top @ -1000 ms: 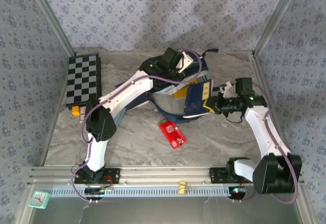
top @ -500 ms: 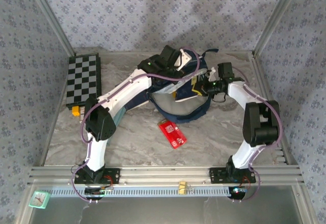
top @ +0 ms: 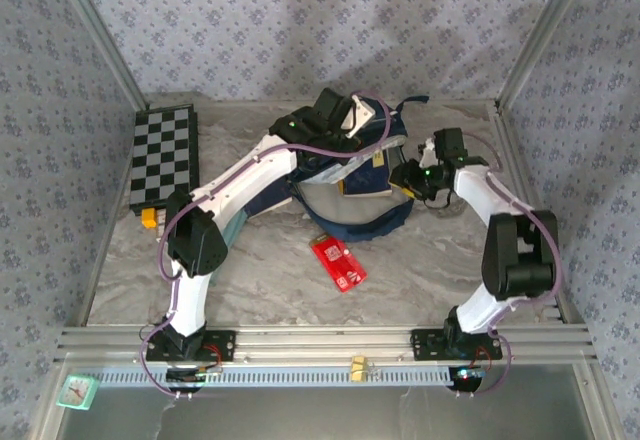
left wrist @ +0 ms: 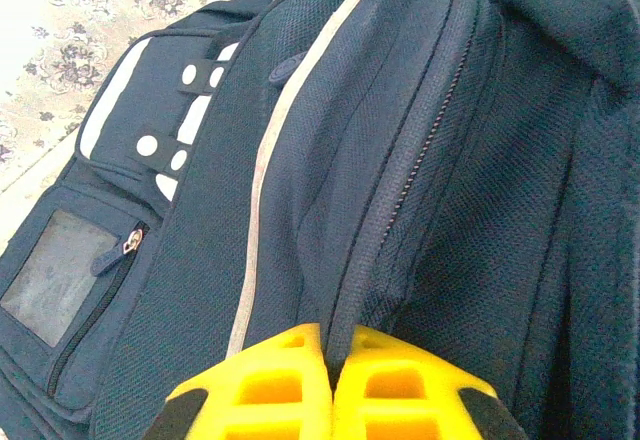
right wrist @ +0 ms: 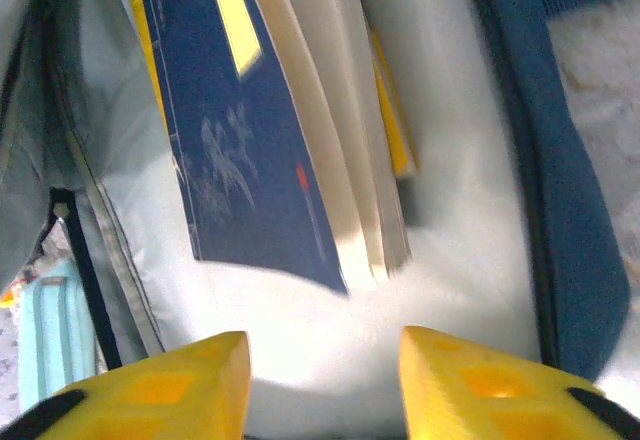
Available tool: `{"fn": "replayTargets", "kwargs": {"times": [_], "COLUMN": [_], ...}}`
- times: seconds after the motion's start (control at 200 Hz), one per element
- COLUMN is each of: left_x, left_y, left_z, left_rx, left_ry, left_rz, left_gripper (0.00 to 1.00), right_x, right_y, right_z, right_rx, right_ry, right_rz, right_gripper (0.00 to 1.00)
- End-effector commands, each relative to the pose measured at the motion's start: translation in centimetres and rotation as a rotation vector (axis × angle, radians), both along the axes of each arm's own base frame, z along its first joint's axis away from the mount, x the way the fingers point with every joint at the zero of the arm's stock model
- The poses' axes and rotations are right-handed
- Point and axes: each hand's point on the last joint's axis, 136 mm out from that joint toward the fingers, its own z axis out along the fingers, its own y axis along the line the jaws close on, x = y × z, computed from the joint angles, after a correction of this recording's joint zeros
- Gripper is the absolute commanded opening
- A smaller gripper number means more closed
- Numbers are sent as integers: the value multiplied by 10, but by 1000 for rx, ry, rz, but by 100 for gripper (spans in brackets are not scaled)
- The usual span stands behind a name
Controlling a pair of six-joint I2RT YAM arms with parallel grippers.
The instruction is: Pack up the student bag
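Marble-patterned table (top: 250, 280) lies nearest us past the arm bases. On it we see a flat red packet (top: 338, 263) just in front of the student bag (top: 372, 226). The bag sits mid-table, its main compartment gaping toward us with pale lining showing. Off to the left, well apart from it, a checkerboard (top: 165, 155) lies along the side wall with a small yellow block (top: 148, 218) at its near end.

At the bag's right side we find the right gripper (right wrist: 325, 360) aimed into the opening. Its jaws stand released with nothing between them. Just ahead of it, a blue book (right wrist: 240, 160) with a yellow label rests inside on the lining.

Farther back, the left gripper (left wrist: 328, 352) is clenched on a fold of the bag's navy fabric beside a zip, near the white-striped top.
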Motion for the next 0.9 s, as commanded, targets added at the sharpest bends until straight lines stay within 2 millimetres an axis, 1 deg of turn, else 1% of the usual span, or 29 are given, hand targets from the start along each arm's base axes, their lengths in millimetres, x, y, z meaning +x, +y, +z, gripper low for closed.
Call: {"fn": "replayTargets", "kwargs": {"times": [0.0, 0.05, 0.13, 0.205, 0.265, 0.305, 0.43, 0.485, 0.54, 0.585, 0.645, 0.695, 0.735, 0.81, 0.9], "left_x": [1, 3, 3, 2, 1, 1, 0, -1, 0, 0, 0, 0, 1, 1, -1], "left_y": [-2, -2, -3, -4, -3, -3, -3, -3, -2, -2, -4, -5, -5, -6, -5], "left_z": [72, 71, 71, 71, 72, 72, 73, 73, 73, 73, 73, 72, 71, 68, 64], "left_rx": [-160, -160, -162, -164, -166, -165, -165, -163, -163, -167, -172, -172, -172, -171, -165], "left_ry": [-110, -112, -109, -104, -105, -105, -101, -102, -102, -102, -101, -100, -98, -89, -74], "left_rz": [5, 7, 5, 0, 1, 0, -4, -5, -2, 0, -3, -3, -2, -3, -5], "left_gripper": [0, 0, 0, 0, 0, 0, 0, 0, 0, 0, 0, 0, 0, 0, 0], "right_x": [-25, -28, -23, -13, 0, 10, 43, 53, 58, 57, 57, 54, 50, 38, 20], "right_y": [12, 21, 28, 25, 20, 15, 9, 10, 13, 16, 15, 13, 15, 14, 10], "right_z": [-22, -29, -38, -46, -51, -52, -40, -35, -30, -29, -30, -31, -27, -19, -7], "right_rx": [-30, -30, -51, -86, -111, -118, -120, -126, -124, -124, -146, -145, -126, -124, -135], "right_ry": [77, 87, 89, 77, 55, 39, -48, -68, -75, -81, -90, -77, -73, -86, -103], "right_rz": [2, 10, 10, -12, -39, -54, -70, -57, -37, -14, -8, -6, 7, 15, 27], "right_gripper": [36, 29, 18, 12, 8, 6, 6, 7, 9, 11, 15, 16, 16, 19, 24]}}
